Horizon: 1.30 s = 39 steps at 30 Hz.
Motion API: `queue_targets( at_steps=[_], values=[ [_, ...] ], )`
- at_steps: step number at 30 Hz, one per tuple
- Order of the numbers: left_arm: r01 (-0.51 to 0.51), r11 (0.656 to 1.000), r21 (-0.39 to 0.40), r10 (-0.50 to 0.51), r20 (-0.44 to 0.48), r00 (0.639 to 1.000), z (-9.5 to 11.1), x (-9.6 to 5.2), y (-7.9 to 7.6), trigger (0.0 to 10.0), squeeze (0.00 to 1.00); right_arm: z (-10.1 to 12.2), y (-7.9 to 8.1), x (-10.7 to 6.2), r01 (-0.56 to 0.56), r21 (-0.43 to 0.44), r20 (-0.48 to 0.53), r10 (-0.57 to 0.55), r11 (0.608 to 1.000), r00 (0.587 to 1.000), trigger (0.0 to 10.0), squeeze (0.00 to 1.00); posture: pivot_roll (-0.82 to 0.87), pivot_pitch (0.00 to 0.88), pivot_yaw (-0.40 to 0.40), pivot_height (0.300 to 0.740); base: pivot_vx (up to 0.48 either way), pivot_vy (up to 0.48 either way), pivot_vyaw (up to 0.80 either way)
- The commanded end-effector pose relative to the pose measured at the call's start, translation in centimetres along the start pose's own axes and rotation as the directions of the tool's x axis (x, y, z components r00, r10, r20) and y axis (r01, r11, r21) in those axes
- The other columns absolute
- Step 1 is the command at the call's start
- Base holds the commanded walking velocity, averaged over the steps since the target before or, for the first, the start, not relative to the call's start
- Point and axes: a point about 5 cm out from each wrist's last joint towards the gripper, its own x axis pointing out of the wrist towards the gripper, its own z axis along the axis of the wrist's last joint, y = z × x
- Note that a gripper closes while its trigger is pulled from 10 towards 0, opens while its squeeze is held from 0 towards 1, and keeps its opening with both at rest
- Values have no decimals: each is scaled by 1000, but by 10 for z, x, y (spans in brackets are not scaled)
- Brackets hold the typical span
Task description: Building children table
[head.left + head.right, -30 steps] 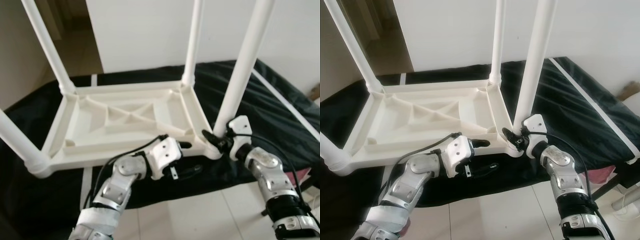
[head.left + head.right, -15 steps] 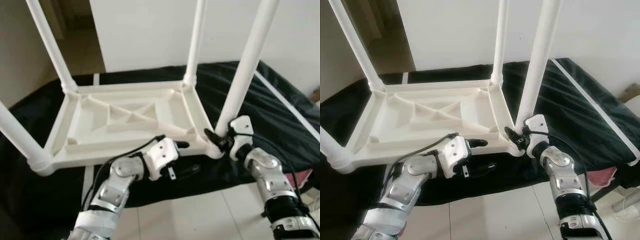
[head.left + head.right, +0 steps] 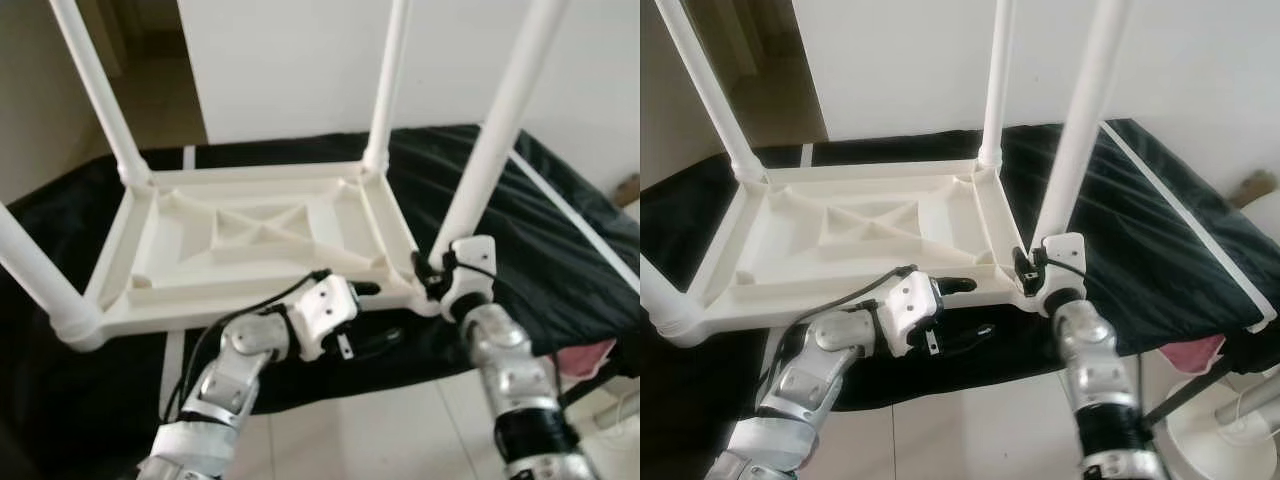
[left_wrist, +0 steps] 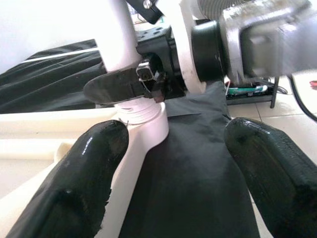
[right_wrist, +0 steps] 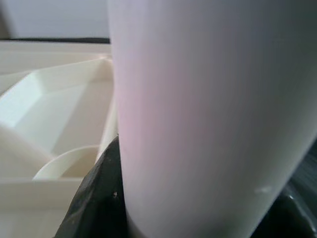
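Note:
A white plastic children's table (image 3: pixel 250 312) lies upside down on a black cloth, its legs pointing up. My right gripper (image 3: pixel 432 280) is shut on the base of the near right leg (image 3: pixel 490 160), just above its socket. In the right wrist view that leg (image 5: pixel 208 114) sits between the black fingers (image 5: pixel 96 198). My left gripper (image 3: pixel 383 312) is open at the table's near edge, close to the same corner. One of its fingers lies over the rim and the other in front of it. In the left wrist view its fingers (image 4: pixel 84 173) frame the leg socket (image 4: pixel 143 124).
The black cloth (image 3: pixel 560 230) with a white stripe covers a low bed-like surface. White floor tiles (image 3: pixel 380 430) lie in front. A white wall stands behind, with a doorway at the back left. A pink item (image 3: pixel 1200 352) and a round white base (image 3: pixel 1230 440) sit at the lower right.
My right forearm has swung inward and now stands more upright under the leg, with the gripper staying on the leg base. The left arm has held still. The camera shifted slightly.

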Motion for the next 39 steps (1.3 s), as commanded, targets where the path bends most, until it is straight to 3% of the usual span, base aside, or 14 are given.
queue_targets(
  at_steps=[1,8,14,29,30,39],
  values=[
    [-129,992,3,129,-10,992,-1,-2,8,10000,0,-19,-7,-6,68,-1,-95,-67,998,993,10000,0,6,0,-47,740,0,0,0],
    [-180,983,-42,181,20,983,3,-4,13,10000,0,-27,12,-16,172,60,-156,-161,983,975,10000,0,9,0,-56,740,0,0,0],
    [-187,982,-39,187,10,982,2,-6,13,10000,0,-24,30,-20,144,126,-164,-122,982,979,10000,0,9,0,-56,740,0,0,0],
    [-182,980,-80,185,28,982,2,-8,6,10000,0,-13,27,-27,134,130,-112,-120,982,986,10000,0,-12,0,-56,740,0,0,0],
    [-180,980,-82,183,27,983,2,-8,5,10000,0,-11,25,-27,135,130,-99,-122,982,987,10000,1000,-14,0,-54,740,0,0,0],
    [-173,980,-96,176,19,984,1,-11,1,10000,0,-1,8,-33,56,91,2,-56,994,998,10000,1000,-25,0,-42,740,0,0,0]
  ],
)
